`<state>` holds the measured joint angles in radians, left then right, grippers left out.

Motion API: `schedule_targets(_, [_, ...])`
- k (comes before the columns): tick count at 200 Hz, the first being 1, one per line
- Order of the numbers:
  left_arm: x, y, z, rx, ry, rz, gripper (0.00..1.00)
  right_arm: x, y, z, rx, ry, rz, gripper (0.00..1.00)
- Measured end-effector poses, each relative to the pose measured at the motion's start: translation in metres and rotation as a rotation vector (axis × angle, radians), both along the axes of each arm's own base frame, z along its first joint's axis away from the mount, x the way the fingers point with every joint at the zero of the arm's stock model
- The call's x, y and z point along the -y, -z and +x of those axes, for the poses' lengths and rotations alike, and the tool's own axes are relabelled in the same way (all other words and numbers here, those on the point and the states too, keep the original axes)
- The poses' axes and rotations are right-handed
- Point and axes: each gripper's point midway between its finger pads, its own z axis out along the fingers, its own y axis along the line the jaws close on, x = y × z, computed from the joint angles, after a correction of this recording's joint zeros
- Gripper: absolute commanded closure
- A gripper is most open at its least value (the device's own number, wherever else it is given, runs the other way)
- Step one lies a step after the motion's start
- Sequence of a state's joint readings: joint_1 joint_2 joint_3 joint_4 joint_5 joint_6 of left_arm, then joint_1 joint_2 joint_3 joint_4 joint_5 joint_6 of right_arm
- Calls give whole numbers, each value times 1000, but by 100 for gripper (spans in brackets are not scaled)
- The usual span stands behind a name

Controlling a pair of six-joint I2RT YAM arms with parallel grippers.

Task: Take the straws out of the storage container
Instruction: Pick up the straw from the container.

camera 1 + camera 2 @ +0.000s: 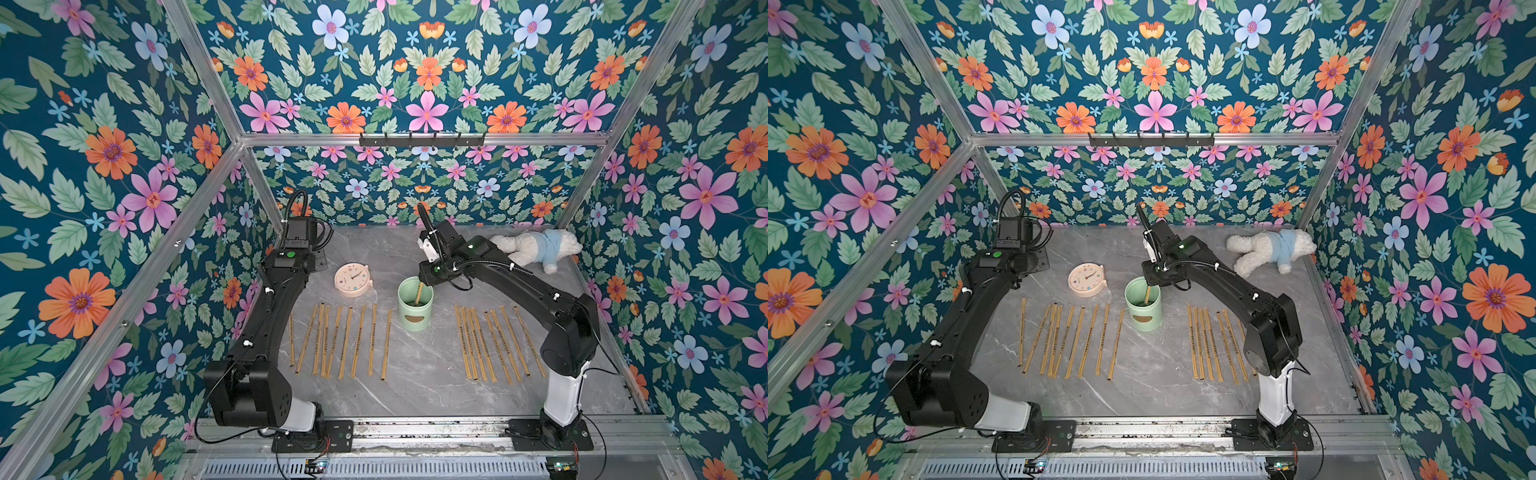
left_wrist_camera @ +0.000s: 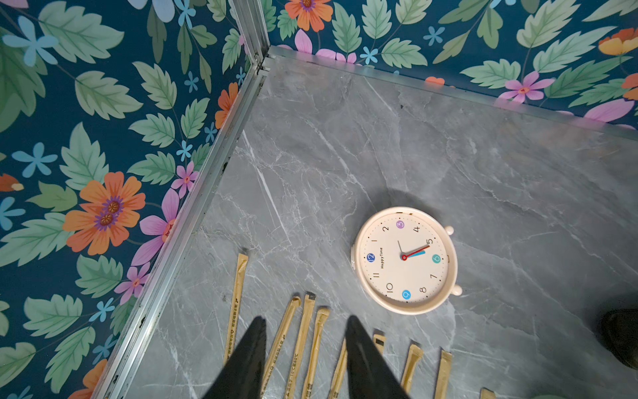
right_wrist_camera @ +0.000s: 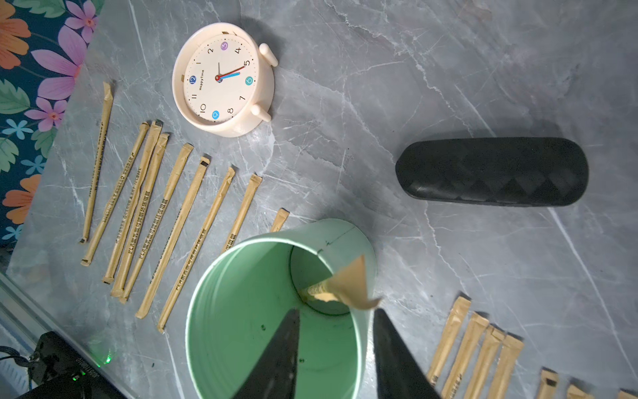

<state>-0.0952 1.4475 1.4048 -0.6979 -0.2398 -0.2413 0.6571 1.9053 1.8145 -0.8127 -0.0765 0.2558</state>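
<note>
The mint-green storage container point(image 1: 415, 305) stands directly under your right pincer point(image 3: 336, 316), whose jaws are spread and empty over its mouth. The other straws point(image 1: 340, 340) lie in rows to either side of that pincer. Your left pincer point(image 2: 305, 321) hangs spread over one row, holding nothing. One last straw point(image 3: 316, 293) leans inside, its top just ahead of the right tips. Expect it to be light, bendable and easily crushed, so pinch gently below the flattened wrapper end point(image 3: 352, 279). Only the right wrist view shows that end; both top views show the lean.
</note>
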Motion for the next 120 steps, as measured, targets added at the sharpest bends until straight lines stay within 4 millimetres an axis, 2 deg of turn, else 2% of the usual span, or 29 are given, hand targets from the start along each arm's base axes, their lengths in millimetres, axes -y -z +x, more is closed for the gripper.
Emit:
schedule_targets(42, [3, 0, 0, -1, 4, 6, 59, 3, 6, 6, -18, 6, 5, 62])
schedule_targets(92, [1, 5, -1, -12, -2, 15, 59, -4, 11, 20, -30, 3, 26, 63])
schedule_targets(103, [0, 7, -2, -18, -4, 18, 59, -5, 11, 22, -30, 3, 29, 66])
schedule_targets(120, [0, 10, -3, -25, -4, 19, 59, -8, 10, 25, -30, -3, 38, 78])
